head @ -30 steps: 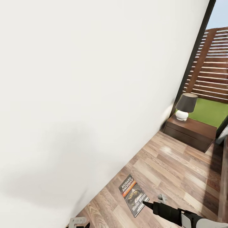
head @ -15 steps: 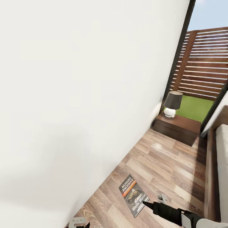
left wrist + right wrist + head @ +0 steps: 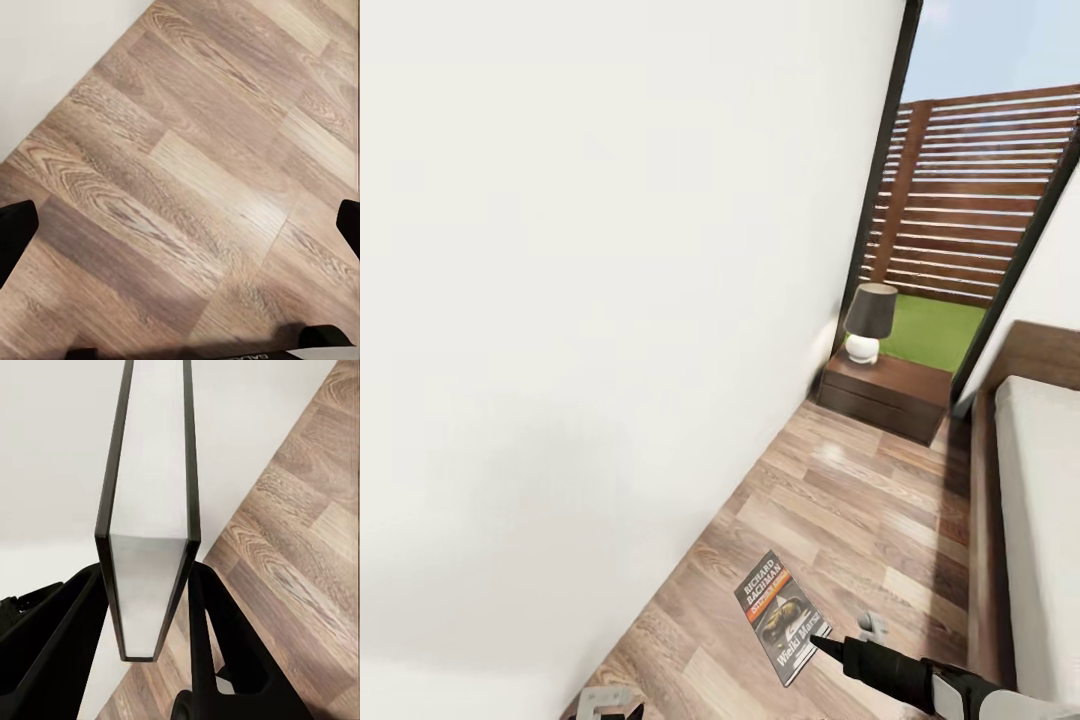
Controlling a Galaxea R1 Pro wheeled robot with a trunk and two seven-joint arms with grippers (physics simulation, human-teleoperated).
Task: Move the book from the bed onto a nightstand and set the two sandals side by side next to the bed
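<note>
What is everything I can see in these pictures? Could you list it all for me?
book: one, dark cover with orange strip, held in the right pincer above the floor.
nightstand: one, dark brown, far corner by the window.
lamp: one, dark shade on white base, on the nightstand.
bed: one, brown frame and pale grey mattress, right edge of the head view.
window: one, dark-framed, showing slatted fence and grass.
floor: wood planks.
right pincer: black, shut on the book.
left pincer: black, open.

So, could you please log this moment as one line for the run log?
right tool: shut on book | left tool: open, over floor | nightstand ahead with lamp | bed at right
</note>
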